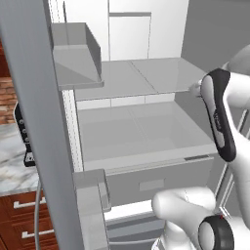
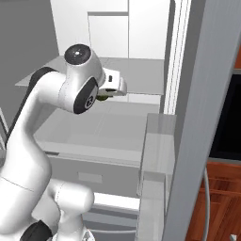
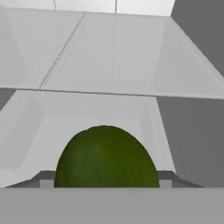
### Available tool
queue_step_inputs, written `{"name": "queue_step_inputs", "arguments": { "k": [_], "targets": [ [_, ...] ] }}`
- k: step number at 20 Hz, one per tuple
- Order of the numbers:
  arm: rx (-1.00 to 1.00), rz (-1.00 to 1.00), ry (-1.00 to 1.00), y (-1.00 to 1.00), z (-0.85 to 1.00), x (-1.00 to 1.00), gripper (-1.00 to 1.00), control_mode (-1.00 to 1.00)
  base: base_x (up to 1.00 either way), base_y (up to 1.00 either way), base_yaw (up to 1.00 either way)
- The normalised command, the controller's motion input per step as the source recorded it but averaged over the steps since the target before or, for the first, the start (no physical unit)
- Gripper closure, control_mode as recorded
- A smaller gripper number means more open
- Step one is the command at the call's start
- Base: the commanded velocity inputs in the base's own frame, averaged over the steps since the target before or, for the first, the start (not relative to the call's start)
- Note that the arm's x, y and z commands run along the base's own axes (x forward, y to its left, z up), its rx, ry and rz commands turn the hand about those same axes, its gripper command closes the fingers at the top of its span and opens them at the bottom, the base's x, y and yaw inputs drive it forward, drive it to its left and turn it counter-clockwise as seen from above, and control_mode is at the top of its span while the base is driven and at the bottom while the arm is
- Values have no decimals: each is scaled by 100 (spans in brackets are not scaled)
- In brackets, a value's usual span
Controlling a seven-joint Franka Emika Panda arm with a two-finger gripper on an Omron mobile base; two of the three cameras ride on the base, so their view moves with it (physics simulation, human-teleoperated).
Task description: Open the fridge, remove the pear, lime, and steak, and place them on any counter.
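Observation:
The fridge [image 1: 146,78] stands open, its white shelves bare in the left base view and in the right base view [image 2: 136,75]. My gripper [image 2: 107,93] reaches in at the level of the middle shelf. It is shut on the lime [image 3: 107,157], a dark green ball that fills the gap between both fingertips [image 3: 47,180]. A sliver of the lime [image 2: 101,97] shows under the hand. The pear and the steak are out of view. A strip of the marble counter [image 1: 12,161] lies left of the fridge door.
The open left door [image 1: 34,122] carries door bins [image 1: 73,53] well to the left of my arm. The right door [image 2: 197,117] with its bin [image 2: 157,141] hems in the other side. A grey drawer front [image 1: 151,180] sits below the shelves. A black appliance [image 1: 22,136] stands on the counter.

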Motion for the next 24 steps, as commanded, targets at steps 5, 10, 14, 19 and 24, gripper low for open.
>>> {"name": "queue_step_inputs", "arguments": {
  "k": [5, 10, 14, 19, 24],
  "targets": [
    [-4, 3, 0, 48, 0, -98, 100, -100, 0, 0, 0],
    [-4, 0, -1, 37, 0, -48, 100, -100, 0, 0, 0],
    [0, 0, -5, 14, 1, -13, 100, -100, 0, 0, 0],
    [0, 0, 0, 0, 0, 0, 100, -100, 0, 0, 0],
    [0, 0, 0, 0, 0, 0, 100, -100, 0, 0, 0]
  ]
}}
